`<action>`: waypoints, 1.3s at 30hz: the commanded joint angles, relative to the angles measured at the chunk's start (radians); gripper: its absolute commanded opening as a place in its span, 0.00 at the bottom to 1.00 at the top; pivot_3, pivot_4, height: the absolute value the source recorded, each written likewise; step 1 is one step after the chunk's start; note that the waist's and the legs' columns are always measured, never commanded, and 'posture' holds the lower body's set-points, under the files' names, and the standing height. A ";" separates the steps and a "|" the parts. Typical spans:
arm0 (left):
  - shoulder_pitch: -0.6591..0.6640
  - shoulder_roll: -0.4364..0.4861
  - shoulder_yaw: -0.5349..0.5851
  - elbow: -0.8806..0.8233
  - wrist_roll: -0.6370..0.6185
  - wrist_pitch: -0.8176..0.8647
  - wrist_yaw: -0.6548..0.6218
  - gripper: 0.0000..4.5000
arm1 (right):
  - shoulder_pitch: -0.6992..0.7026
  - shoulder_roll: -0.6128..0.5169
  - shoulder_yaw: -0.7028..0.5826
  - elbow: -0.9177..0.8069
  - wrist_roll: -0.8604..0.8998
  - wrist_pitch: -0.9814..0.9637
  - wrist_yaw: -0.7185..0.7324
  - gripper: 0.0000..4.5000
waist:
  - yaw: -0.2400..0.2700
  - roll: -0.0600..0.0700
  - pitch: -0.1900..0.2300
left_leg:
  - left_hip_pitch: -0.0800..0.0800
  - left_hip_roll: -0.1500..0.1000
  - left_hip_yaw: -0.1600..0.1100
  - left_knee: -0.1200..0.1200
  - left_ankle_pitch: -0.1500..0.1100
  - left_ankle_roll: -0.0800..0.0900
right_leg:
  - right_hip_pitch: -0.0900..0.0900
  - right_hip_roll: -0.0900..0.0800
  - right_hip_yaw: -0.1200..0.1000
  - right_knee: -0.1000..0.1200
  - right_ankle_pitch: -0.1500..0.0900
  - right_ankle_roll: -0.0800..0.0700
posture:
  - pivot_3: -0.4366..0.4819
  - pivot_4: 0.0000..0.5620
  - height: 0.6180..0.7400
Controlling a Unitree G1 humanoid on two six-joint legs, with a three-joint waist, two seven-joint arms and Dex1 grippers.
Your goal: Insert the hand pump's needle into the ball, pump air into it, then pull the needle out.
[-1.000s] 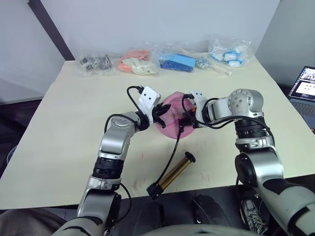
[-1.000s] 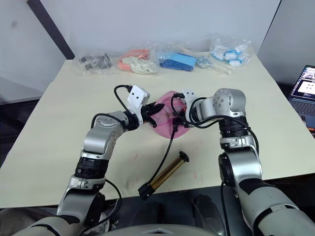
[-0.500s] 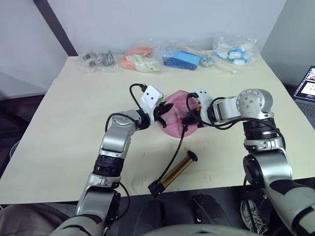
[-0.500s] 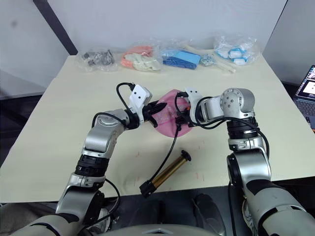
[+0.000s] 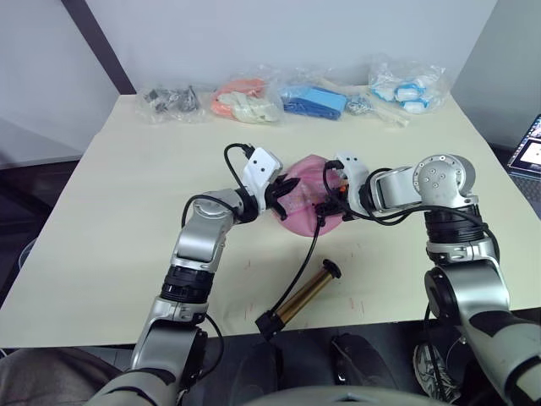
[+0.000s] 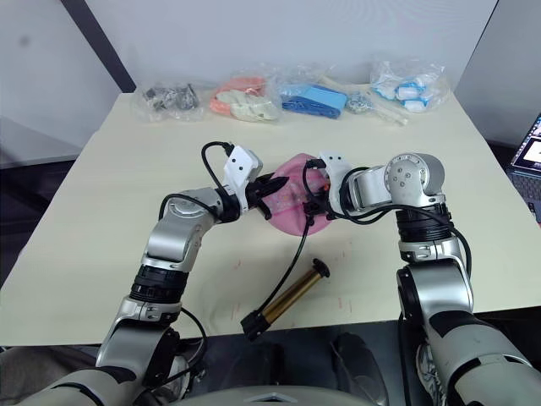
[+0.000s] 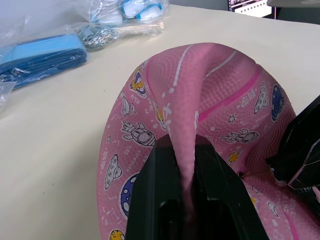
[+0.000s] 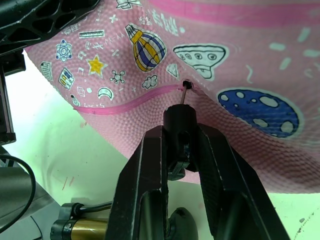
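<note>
The ball (image 5: pixel 303 201) is pink, limp and dented, and lies at the table's middle. My left gripper (image 7: pixel 182 150) is shut on a raised fold of the ball (image 7: pixel 225 85). From the other side, my right gripper (image 8: pixel 181 131) is shut on the needle's black fitting (image 8: pixel 179 120). The thin needle (image 8: pixel 185 95) reaches from the fitting to the ball's small valve hole (image 8: pixel 187 84). The hand pump (image 5: pixel 304 290), a bronze cylinder, lies on the table nearer the front edge. Its black hose (image 5: pixel 306 258) runs up to the fitting.
Several plastic bags line the table's far edge: grey parts (image 5: pixel 169 101), orange and white items (image 5: pixel 245 101), blue items (image 5: pixel 314 101), white-blue items (image 5: pixel 407 89). A laptop (image 5: pixel 528 152) sits off the table's right side. The pump's lower end (image 5: pixel 266 322) lies at the front edge.
The whole view has shifted a little. Both grippers keep their holds at the ball, and the pump lies where it was.
</note>
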 commanded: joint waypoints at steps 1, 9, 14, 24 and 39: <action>0.042 -0.037 -0.158 0.058 0.000 0.029 -0.081 0.01 | -0.004 0.025 0.000 -0.067 0.073 0.005 -0.006 0.07 | 0.001 0.000 0.000 | 0.000 0.000 0.000 0.000 0.000 0.000 | 0.000 0.000 0.000 0.000 0.000 0.000 | 0.48 0.27 0.97; 0.037 -0.040 -0.153 0.072 0.010 0.019 -0.070 0.01 | 0.038 -0.004 -0.003 -0.134 0.128 0.005 -0.045 0.07 | 0.013 -0.001 0.001 | -0.001 0.000 -0.001 0.000 0.000 0.000 | 0.000 0.000 -0.001 0.000 0.000 0.000 | 0.48 0.27 0.97; 0.033 -0.043 -0.156 0.075 0.011 0.017 -0.069 0.01 | 0.041 -0.024 -0.004 -0.149 0.154 0.005 -0.062 0.07 | 0.016 -0.001 0.001 | -0.003 0.000 -0.001 0.000 0.000 0.000 | -0.001 0.000 -0.001 -0.001 0.000 0.000 | 0.48 0.27 0.97; 0.032 -0.045 -0.155 0.088 0.013 0.009 -0.066 0.00 | 0.050 -0.057 0.013 -0.172 0.212 0.005 -0.087 0.38 | 0.022 0.000 0.002 | -0.015 -0.001 -0.001 0.006 0.000 0.000 | -0.009 0.000 -0.005 0.000 0.002 -0.004 | 0.48 0.27 0.97; 0.035 -0.042 -0.158 0.101 0.009 -0.002 -0.056 0.00 | 0.114 -0.233 0.014 -0.308 0.420 0.005 -0.160 0.46 | 0.054 0.001 0.002 | -0.029 -0.015 -0.017 0.010 0.000 0.000 | -0.011 -0.019 -0.017 -0.002 -0.003 0.005 | 0.48 0.27 0.97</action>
